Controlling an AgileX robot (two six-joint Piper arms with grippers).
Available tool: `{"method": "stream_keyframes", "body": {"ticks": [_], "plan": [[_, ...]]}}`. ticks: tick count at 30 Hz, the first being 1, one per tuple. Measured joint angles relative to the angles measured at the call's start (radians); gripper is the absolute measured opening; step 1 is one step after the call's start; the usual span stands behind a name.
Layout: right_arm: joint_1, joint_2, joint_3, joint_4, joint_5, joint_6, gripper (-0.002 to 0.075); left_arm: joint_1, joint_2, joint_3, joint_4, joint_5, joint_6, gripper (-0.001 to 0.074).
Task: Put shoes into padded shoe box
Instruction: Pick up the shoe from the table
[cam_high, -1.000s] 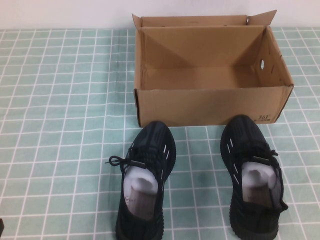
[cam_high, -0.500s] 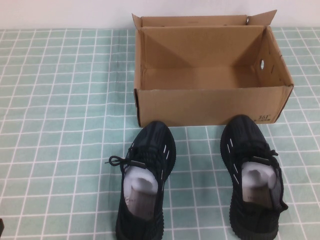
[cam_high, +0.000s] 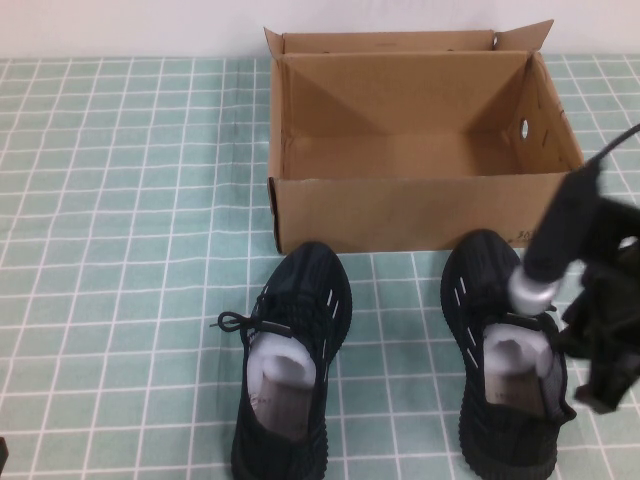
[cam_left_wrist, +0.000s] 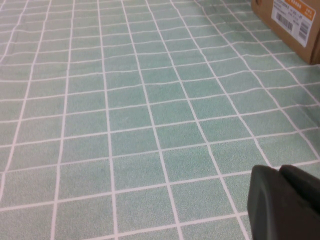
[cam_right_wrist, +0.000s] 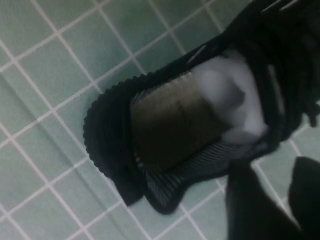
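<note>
Two black knit shoes lie on the green checked cloth in front of the open brown cardboard shoe box (cam_high: 420, 210), toes toward it. The left shoe (cam_high: 290, 360) and the right shoe (cam_high: 500, 350) both show white paper stuffing. My right gripper (cam_high: 600, 375) hangs just right of the right shoe's heel end, above the cloth. In the right wrist view it (cam_right_wrist: 277, 172) is open and empty, beside the shoe's collar (cam_right_wrist: 170, 130). My left gripper (cam_left_wrist: 280, 172) is low over bare cloth at the table's near left, fingers together, holding nothing.
The box stands empty with its flaps up at the back of the table; a corner of it with an orange label shows in the left wrist view (cam_left_wrist: 295, 25). Checked cloth (cam_high: 120, 200) covers the table to the left of the shoes and box.
My right arm has come into the high view from the right and now hangs beside the right shoe. The shoes, the box and the left arm have not moved.
</note>
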Motion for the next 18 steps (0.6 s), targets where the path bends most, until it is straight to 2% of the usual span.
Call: {"method": "stream_keyframes", "body": {"ticks": [2, 4, 7, 12, 14, 18], "plan": [[0.018, 0.044, 0.000, -0.015, -0.017, 0.005, 0.0230, 0.000, 0.000, 0.000, 0.000, 0.000, 0.000, -0.0004], [0.025, 0.083, 0.000, -0.026, -0.045, 0.007, 0.0287, 0.000, 0.000, 0.000, 0.000, 0.000, 0.000, -0.0004], [0.025, 0.132, 0.000, -0.052, -0.105, 0.013, 0.0317, 0.000, 0.000, 0.000, 0.000, 0.000, 0.000, -0.0004], [0.025, 0.211, 0.000, -0.092, -0.198, 0.017, 0.0323, 0.000, 0.000, 0.000, 0.000, 0.000, 0.000, -0.0004], [0.025, 0.233, 0.000, -0.101, -0.215, 0.026, 0.0288, 0.000, 0.000, 0.000, 0.000, 0.000, 0.000, -0.0004], [0.025, 0.244, 0.000, -0.104, -0.220, 0.058, 0.0088, 0.000, 0.000, 0.000, 0.000, 0.000, 0.000, -0.0004]]}}
